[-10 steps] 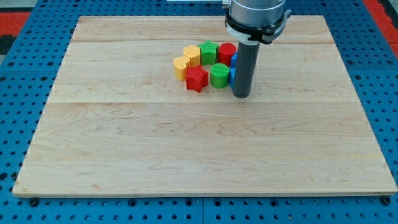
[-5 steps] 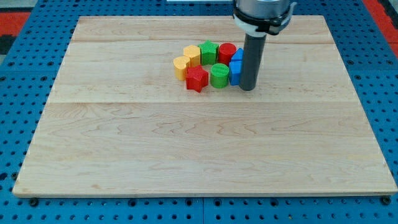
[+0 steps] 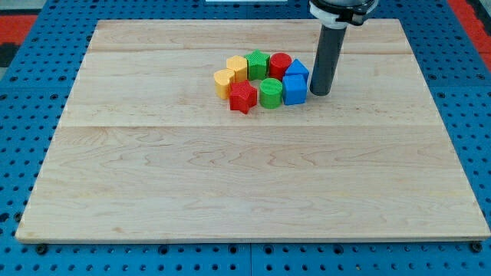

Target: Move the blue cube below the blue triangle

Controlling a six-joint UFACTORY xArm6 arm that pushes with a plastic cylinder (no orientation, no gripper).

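The blue cube sits on the wooden board, directly below the blue triangle in the view and touching it. Both are at the right end of a tight cluster of blocks. My tip rests on the board just to the right of the blue cube, close beside it. The rod rises from there to the view's top edge.
The cluster also holds a red cylinder, a green star-like block, a green cylinder, a red star-like block and two yellow blocks. Blue pegboard surrounds the board.
My tip has moved right and up in the view, off the front of the blue blocks. The blue cube and triangle now show in full. The blocks have not visibly shifted.
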